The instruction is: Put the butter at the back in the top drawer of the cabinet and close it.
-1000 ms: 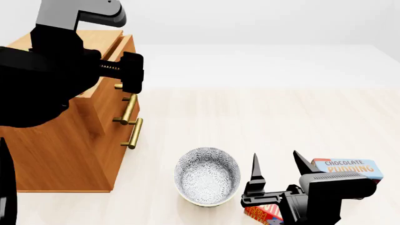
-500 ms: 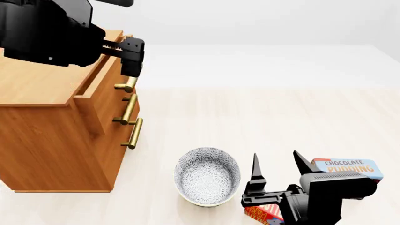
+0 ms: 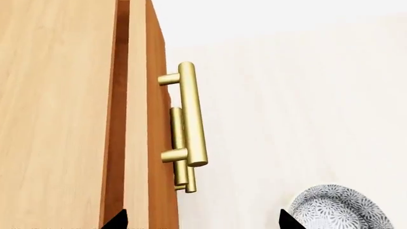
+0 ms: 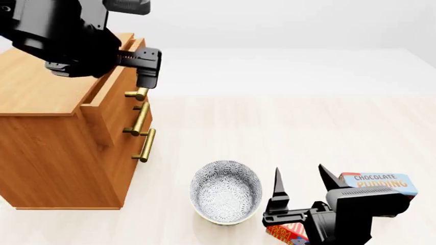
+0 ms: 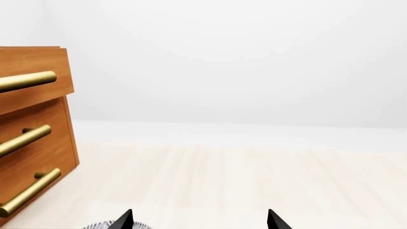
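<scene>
The light-brown cabinet (image 4: 61,153) stands at the left. Its top drawer (image 4: 112,109) is pulled out a little, leaving a dark gap (image 3: 119,95) behind its front. My left gripper (image 4: 140,71) hovers open just above the drawer's brass handle (image 3: 192,114), which lies ahead of the spread fingertips (image 3: 117,220) and is not touched. My right gripper (image 4: 299,186) is open near the front edge, pointing up. The butter (image 4: 283,233), a red-and-orange carton, lies on the floor under that arm and is mostly hidden.
A patterned bowl (image 4: 226,191) sits left of the right gripper, and the chocolate pudding box (image 4: 378,181) lies to its right. Two lower drawers with brass handles (image 4: 145,145) are shut. Pale floor stretches behind them.
My left arm has pulled back from in front of the camera, so the cabinet top shows. Its gripper has shifted slightly right and down toward the top handle. The right arm has not moved.
</scene>
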Robot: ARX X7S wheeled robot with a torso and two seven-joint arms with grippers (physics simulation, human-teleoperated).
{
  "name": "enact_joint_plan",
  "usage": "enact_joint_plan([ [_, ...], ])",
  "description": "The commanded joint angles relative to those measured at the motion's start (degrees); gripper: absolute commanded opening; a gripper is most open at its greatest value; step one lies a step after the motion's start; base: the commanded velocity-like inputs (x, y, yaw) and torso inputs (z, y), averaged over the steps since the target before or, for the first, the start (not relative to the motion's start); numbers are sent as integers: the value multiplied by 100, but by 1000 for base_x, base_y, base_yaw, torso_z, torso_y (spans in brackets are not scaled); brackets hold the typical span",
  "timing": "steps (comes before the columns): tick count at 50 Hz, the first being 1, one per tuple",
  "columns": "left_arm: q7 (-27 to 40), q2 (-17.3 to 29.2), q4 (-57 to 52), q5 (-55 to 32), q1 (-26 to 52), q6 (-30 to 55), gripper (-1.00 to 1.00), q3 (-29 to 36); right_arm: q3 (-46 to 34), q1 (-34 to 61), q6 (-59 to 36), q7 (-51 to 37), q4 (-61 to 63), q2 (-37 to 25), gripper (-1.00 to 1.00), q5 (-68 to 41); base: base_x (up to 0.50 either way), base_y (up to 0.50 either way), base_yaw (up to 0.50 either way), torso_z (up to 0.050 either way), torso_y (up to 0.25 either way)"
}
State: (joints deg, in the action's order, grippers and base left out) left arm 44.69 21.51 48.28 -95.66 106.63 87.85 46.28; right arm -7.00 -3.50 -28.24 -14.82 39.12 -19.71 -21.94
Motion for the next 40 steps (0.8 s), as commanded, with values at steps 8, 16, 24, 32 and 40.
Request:
enact_joint_plan([
  [8, -731, -148, 599, 344, 173, -210, 100, 655, -38, 8, 1, -35, -4, -36, 100, -23, 0, 0, 0, 0, 0],
  [16, -779, -185, 631, 377, 136, -246, 100, 771, -32, 7, -8, -55, 18, -56, 100, -50, 0, 0, 0, 0, 0],
  [24, -1353, -330, 927, 748, 173, -410, 100, 1120, -19, 14, -20, -75, 28, -75, 100, -84, 0, 0, 0, 0, 0],
  [32, -1798, -460, 1217, 1049, 217, -537, 100, 1410, -26, 28, -29, -91, 23, -89, 100, -106, 0, 0, 0, 0, 0],
  [40, -1884, -503, 1319, 1132, 228, -586, 100, 1507, -36, 31, -20, -102, 14, -101, 100, -115, 0, 0, 0, 0, 0],
])
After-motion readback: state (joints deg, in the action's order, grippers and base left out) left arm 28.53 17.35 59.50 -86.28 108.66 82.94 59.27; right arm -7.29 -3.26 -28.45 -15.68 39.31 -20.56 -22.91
